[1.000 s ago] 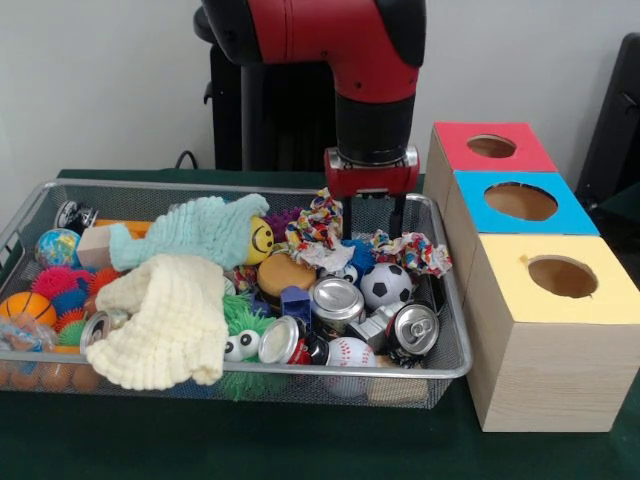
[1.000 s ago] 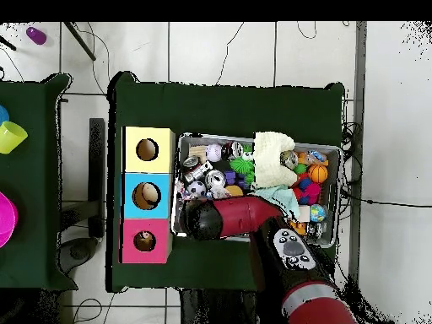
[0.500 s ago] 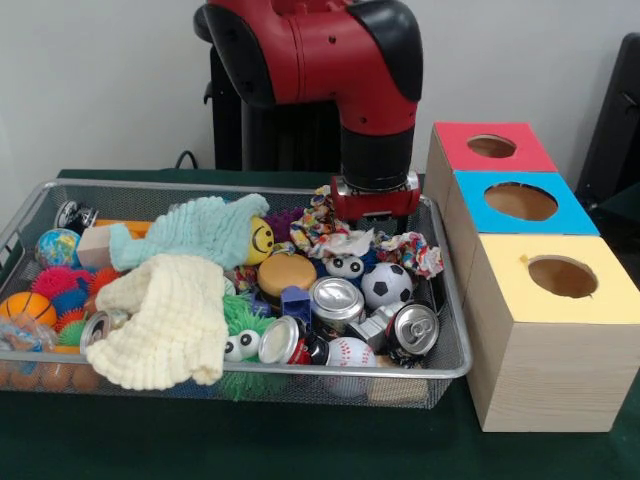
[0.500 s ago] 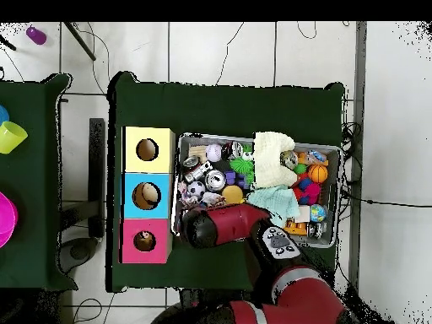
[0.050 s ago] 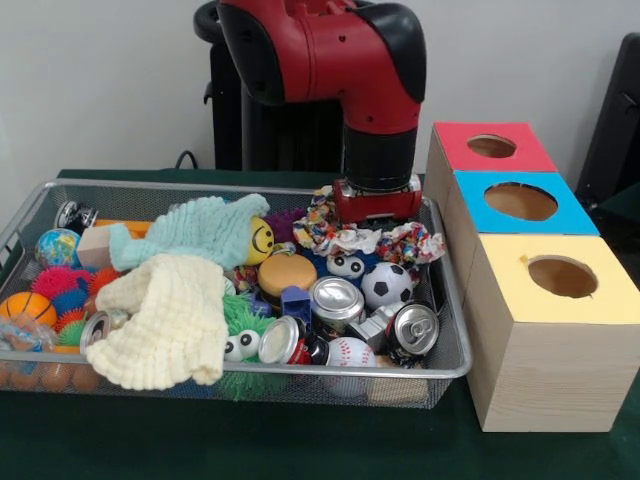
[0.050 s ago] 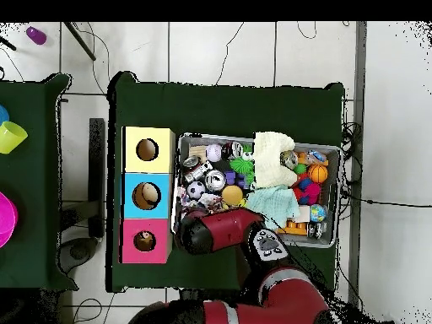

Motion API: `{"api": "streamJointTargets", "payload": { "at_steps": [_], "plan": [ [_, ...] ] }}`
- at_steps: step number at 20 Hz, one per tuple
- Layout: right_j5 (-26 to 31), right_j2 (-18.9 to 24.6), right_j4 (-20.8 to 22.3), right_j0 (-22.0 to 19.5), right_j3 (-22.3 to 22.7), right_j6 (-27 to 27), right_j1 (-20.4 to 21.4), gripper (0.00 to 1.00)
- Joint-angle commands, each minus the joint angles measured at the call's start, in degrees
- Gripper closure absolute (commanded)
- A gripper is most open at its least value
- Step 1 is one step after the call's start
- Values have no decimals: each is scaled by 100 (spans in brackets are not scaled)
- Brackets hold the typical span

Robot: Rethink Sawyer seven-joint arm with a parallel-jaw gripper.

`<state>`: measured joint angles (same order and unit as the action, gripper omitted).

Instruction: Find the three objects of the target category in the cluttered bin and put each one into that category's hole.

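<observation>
Knotted rag rope toy in wire-mesh bin, claw buried, grip unclear

Bin on table, three boxes just right of it — cans inside, front right

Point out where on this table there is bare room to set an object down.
The wire bin is crowded throughout with balls, cans and cloths. Free patches: the green cloth strip in front of the bin in the front view; in the overhead view, the broad green area past the bin and boxes, away from the robot. The gap between the bin and the yellow box is too narrow.
</observation>
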<state>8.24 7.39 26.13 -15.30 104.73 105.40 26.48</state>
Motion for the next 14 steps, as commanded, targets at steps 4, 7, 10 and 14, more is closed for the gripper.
{"api": "streamJointTargets", "payload": {
  "at_steps": [4,7,10,14],
  "plan": [
    [-500,-200,103,224,-155,670,-513,100],
    [-503,-125,42,212,105,664,-112,100],
    [458,303,-295,111,672,447,1218,100],
    [1725,748,-759,-66,704,-68,2043,100]
  ]
}}
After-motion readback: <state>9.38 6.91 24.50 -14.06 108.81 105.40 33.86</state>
